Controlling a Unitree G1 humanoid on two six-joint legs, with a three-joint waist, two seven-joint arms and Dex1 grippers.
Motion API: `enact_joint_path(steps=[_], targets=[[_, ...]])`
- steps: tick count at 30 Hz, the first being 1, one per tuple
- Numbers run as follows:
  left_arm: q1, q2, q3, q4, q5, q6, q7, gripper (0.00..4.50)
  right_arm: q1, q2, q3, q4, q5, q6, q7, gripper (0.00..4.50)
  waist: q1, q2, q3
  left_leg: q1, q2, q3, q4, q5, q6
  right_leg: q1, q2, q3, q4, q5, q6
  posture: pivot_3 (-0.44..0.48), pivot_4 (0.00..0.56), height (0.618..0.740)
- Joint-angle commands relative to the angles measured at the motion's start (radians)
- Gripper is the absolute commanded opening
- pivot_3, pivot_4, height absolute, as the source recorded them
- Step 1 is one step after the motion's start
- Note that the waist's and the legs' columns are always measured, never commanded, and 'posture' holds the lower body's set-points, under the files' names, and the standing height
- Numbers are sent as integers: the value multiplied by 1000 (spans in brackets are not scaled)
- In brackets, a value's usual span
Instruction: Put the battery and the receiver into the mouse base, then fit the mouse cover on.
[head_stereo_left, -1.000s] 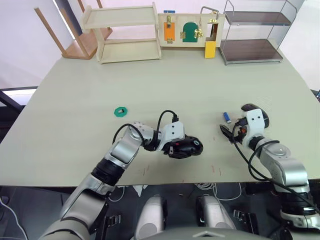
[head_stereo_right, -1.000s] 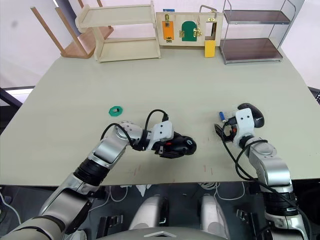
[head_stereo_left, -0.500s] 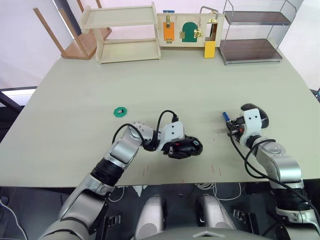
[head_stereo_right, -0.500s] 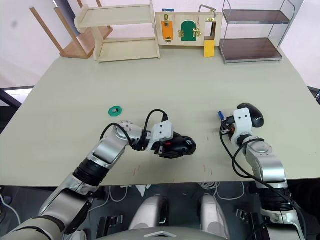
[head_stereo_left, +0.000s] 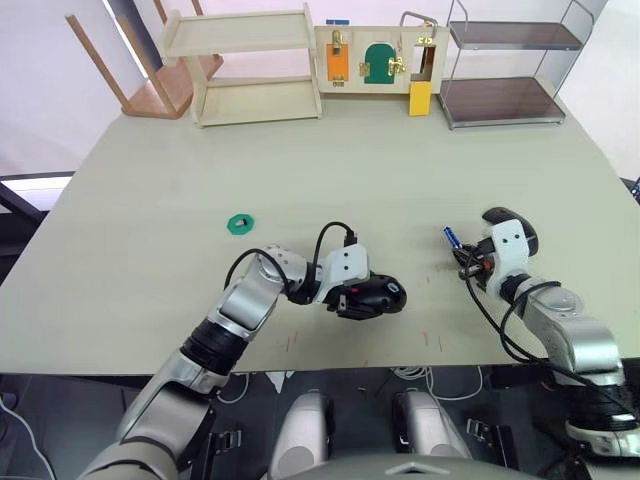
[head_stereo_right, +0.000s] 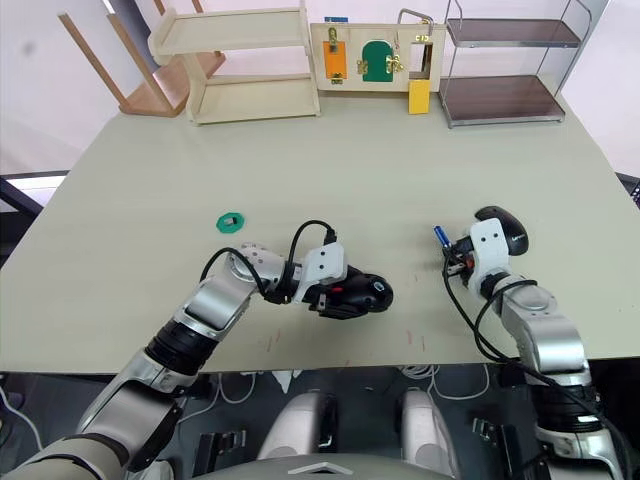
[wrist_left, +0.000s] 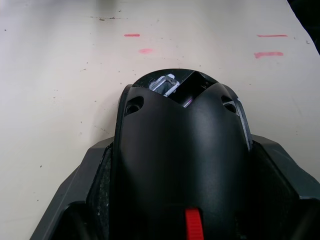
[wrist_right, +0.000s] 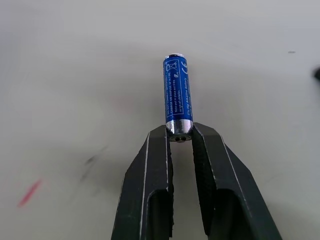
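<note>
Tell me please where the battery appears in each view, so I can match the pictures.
Left eye view: the battery is on the table's right half, at the right gripper.
Right eye view: same place.
Right wrist view: centre, its silver end between the gripper's fingers.
Left wrist view: not in it.
Shared landmark: the right gripper, which touches the battery in both eye views and the right wrist view.
</note>
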Motion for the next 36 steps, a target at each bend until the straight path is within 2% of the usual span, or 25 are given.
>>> enact_joint_path(steps=[1, 5, 8, 12, 18, 30, 36], targets=[[17, 3, -31, -6, 2, 13, -17, 2980, 13, -106, -37, -138, 97, 112, 107, 72, 0, 0, 0, 0, 0, 0, 0, 0, 0, 0, 0, 0, 0, 0, 0, 0, 150, 740], [14, 3, -34, -1, 5, 10, -19, 2980, -8, -227, -57, -223, 233, 296, 192, 72, 0, 0, 0, 0, 0, -1, 0, 0, 0, 0, 0, 0, 0, 0, 0, 0, 150, 740], [13, 3, -37, 1, 7, 12, -19, 2980, -55, -277, -61, -261, 334, 442, 220, 72, 0, 0, 0, 0, 0, -2, 0, 0, 0, 0, 0, -1, -1, 0, 0, 0, 150, 740], [10, 5, -49, 4, 21, 18, -15, 2980, -170, -261, -55, -271, 465, 658, 209, 72, 0, -1, 0, -1, 0, -7, 0, 0, 0, 0, 0, -1, -1, 0, 0, 0, 150, 740], [9, 12, -60, 2, 39, 32, -8, 2980, -270, -184, -32, -251, 508, 835, 146, 72, 3, 0, 0, -7, 0, -13, 1, 0, 0, -1, 0, -7, -5, 0, 0, 0, 150, 740], [28, 17, -71, -32, 47, 43, 16, 2980, -294, -164, 51, -201, 640, 860, 3, 72, 2, 0, 0, -12, 0, -22, 1, 0, 0, -1, -1, -16, -8, 1, 1, 0, 150, 740], [24, 17, -74, -37, 46, 43, 17, 2980, -319, -142, 67, -142, 735, 860, -131, 72, 2, 0, 0, -12, 0, -23, 1, 0, 0, -1, -1, -16, -8, 1, 1, 0, 150, 740]])
